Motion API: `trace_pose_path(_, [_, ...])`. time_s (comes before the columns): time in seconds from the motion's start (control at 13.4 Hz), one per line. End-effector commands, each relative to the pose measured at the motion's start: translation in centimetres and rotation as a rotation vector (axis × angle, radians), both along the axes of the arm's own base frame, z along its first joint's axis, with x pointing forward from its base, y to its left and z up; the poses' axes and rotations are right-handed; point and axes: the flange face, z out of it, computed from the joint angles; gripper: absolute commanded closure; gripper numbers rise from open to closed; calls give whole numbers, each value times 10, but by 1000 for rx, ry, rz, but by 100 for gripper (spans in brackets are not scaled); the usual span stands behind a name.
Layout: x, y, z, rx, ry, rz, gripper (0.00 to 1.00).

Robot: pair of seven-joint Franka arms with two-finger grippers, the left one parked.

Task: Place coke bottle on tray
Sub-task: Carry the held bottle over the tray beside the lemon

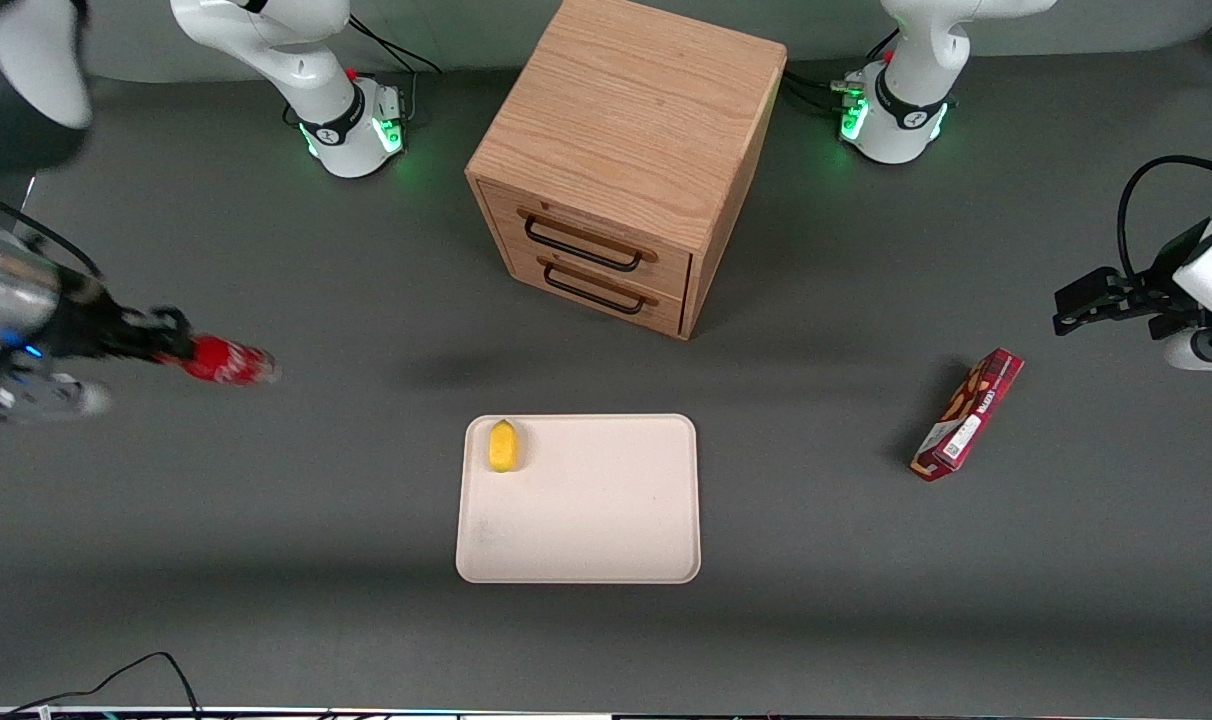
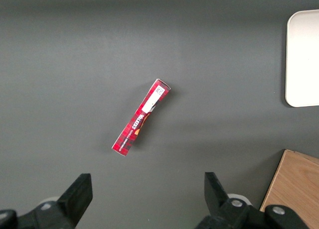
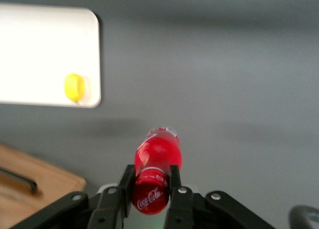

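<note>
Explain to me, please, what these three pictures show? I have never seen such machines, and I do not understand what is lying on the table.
These are two white robot arms bolted to a grey table. One picture looks at the whole table from the front; the other two come from cameras on the arms' wrists. The working arm's end effector, toward its own end of the table, is shut on a small red coke bottle, held above the surface. On the table stand a wooden two-drawer cabinet and, nearer the front camera, a flat cream-beige tray with a small yellow lemon-like object in it. A long red snack box lies toward the parked arm's end.
</note>
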Motion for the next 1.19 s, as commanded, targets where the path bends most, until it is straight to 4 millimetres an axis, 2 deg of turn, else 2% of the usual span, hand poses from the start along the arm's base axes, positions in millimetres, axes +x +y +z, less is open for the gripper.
trace_pose_path(0.0, [45, 100, -60, 4, -102, -155, 100])
trace_pose_path(0.07, [58, 126, -87, 27, -150, -190, 100])
trace_pose_path(0.15, [69, 135, -112, 42, -177, -217, 100])
trace_pose_path(0.37, [83, 174, -171, 81, -233, -225, 100])
trace_pose_path(0.45, [88, 176, -189, 84, -242, -226, 100])
trace_pose_path(0.67, [89, 192, -222, 66, -264, -197, 100])
trace_pose_path(0.82, [89, 196, -232, 54, -274, -200, 100])
trace_pose_path(0.9, [89, 197, -233, 51, -273, -209, 94])
trace_pose_path(1.04, [89, 197, -236, 47, -269, -209, 62])
trace_pose_path(1.12, [89, 196, -240, 40, -268, -207, 40])
